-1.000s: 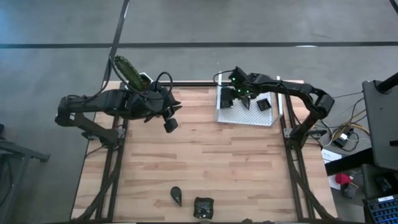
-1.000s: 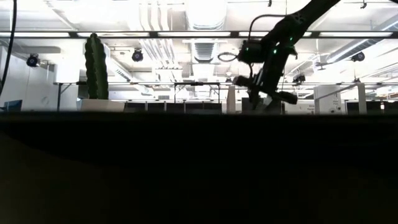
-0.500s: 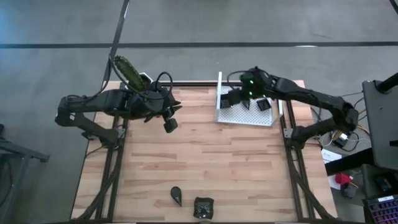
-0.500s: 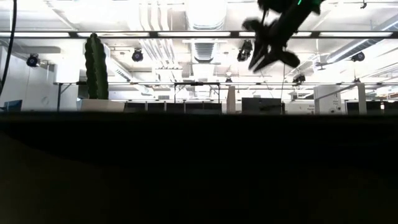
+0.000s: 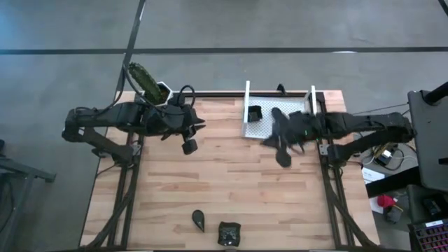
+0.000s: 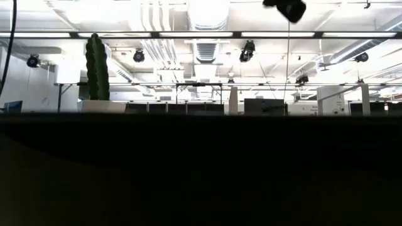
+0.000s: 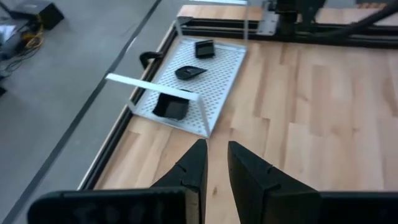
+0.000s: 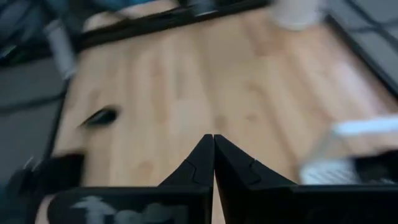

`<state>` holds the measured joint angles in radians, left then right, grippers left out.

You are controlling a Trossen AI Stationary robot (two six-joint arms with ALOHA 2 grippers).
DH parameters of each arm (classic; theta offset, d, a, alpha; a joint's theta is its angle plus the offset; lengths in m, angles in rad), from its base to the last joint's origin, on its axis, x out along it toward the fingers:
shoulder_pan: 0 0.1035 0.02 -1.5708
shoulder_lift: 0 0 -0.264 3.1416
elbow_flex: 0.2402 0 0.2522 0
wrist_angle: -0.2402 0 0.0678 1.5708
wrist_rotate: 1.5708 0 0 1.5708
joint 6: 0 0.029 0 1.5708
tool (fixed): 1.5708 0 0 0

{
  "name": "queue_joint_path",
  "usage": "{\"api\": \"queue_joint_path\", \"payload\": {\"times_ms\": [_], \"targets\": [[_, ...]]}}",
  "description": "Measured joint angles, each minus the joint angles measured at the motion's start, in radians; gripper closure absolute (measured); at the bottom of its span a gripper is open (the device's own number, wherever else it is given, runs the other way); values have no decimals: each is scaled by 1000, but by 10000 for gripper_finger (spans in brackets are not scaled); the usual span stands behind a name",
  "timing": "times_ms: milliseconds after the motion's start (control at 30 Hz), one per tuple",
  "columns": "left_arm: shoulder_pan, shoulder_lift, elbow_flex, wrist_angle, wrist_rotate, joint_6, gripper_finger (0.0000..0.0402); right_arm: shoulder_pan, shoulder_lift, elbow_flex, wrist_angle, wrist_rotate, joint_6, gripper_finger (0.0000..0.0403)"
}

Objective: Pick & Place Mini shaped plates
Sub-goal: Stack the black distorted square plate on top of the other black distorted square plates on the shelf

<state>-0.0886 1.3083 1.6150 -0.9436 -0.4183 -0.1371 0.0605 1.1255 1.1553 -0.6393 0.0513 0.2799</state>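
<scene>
Three small glossy dark mini shaped plates [image 7: 189, 72], square and leaf-shaped, unmarked, lie in the white perforated tray [image 7: 225, 81] beyond the slightly parted, empty left gripper [image 7: 215, 163], while the right gripper [image 8: 213, 149], beside that tray, is closed on nothing.

Two dark, near-black jointed arms, matte housings. Left arm [image 5: 119, 119] has a thin black cable looping above its wrist. Right arm [image 5: 350, 126] bulky at the wrist. Each end effector has two flat black wedge fingers [image 7: 189, 174] tapering to points.
</scene>
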Motion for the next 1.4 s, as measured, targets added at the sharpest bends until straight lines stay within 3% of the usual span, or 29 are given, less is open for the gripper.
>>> {"api": "queue_joint_path", "payload": {"times_ms": [233, 433, 633, 800, 967, 1100, 1400], "targets": [[-95, 0, 0, 0, 23, 47, 344, 286, 69, 0, 13, 0, 19, 394], [-217, 0, 0, 0, 52, 101, 344, 417, 193, 0, 125, 0, 133, 394], [-314, 0, 0, 0, 52, 103, 344, 433, 334, 9, 157, -6, 240, 394], [-375, 0, -15, -1, 51, 102, 344, 433, 459, 84, 155, -50, 236, 394], [-402, 0, -17, -1, 52, 102, 344, 431, 575, 177, 89, -163, 220, 394], [-406, -1, -17, -8, 51, 101, 344, 430, 644, 250, 19, -161, 188, 393], [-408, -2, -17, -26, 53, 93, 344, 431, 743, 337, 10, -157, 170, 338]]}}
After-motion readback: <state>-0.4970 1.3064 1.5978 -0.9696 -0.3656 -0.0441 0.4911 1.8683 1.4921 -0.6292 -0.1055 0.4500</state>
